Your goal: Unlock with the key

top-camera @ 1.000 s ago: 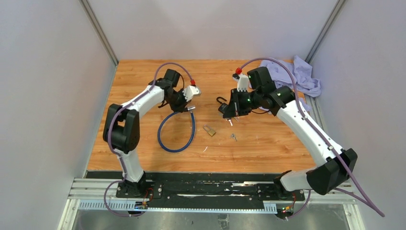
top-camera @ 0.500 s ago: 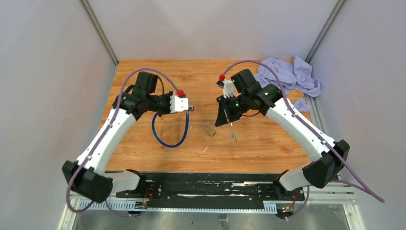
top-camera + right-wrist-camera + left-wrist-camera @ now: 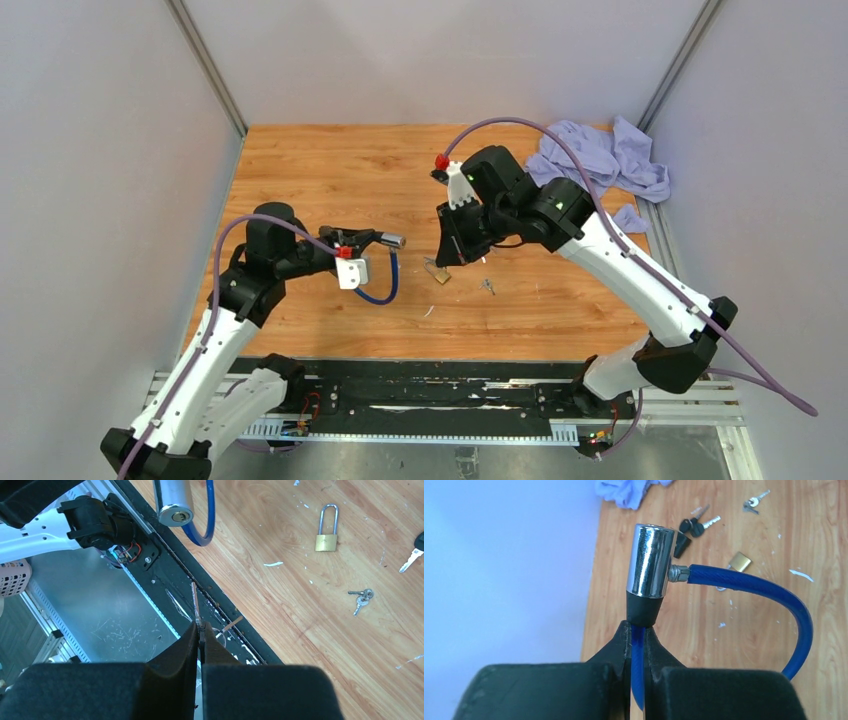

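A blue cable lock (image 3: 749, 582) with a chrome lock head (image 3: 650, 560) is held off the table. My left gripper (image 3: 638, 627) is shut on the blue cable just below the head's black collar. From above, the lock head (image 3: 392, 240) points right from the left gripper (image 3: 368, 240), and the cable loop (image 3: 385, 292) hangs beneath. My right gripper (image 3: 200, 628) is shut on a thin silver key (image 3: 195, 602) whose blade sticks out past the fingertips. The lock head's keyhole face (image 3: 175, 516) lies beyond the blade, apart from it. The right gripper (image 3: 447, 260) hangs right of the lock head.
A brass padlock (image 3: 437, 271) lies on the wooden table (image 3: 300, 170), with a small pair of keys (image 3: 487, 286) to its right. Black-headed keys (image 3: 694, 526) lie farther back. A crumpled lilac cloth (image 3: 600, 155) sits at the back right. The black base rail (image 3: 450, 390) runs along the near edge.
The left arm swung toward the near edge, lifting the cable lock off the table and turning its head to the right. The right arm moved left and nearer with the key.
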`<state>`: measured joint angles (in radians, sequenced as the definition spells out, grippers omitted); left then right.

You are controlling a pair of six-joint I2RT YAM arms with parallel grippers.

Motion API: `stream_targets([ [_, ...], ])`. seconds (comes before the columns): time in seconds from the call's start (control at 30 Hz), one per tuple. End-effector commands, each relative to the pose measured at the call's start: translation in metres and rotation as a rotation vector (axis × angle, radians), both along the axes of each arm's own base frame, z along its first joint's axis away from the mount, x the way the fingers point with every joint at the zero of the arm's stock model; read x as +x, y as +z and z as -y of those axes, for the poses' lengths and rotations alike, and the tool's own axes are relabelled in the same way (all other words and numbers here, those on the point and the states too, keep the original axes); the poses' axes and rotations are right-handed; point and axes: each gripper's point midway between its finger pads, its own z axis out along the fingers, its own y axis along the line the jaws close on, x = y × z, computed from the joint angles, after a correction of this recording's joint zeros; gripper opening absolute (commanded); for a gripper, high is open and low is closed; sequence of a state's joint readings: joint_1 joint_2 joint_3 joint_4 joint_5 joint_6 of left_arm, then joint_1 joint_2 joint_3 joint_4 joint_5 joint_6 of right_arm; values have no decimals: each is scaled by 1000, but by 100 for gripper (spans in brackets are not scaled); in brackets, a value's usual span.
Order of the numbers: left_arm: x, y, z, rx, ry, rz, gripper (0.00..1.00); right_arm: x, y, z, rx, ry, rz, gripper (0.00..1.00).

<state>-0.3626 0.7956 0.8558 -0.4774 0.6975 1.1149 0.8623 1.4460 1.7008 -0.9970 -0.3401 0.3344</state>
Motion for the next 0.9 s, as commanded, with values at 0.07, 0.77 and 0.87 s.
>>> stream_targets([
  [0.07,-10,43,14,-93,-98,160,0,-8,10,-7,-22,-16,30,1],
  [0.77,-29,33,16,-43,-184,247,0,-17,30,-29,66,50,25,0],
  [0.87,-29,31,15,-35,-183,245,0,-20,33,-32,92,65,20,1],
])
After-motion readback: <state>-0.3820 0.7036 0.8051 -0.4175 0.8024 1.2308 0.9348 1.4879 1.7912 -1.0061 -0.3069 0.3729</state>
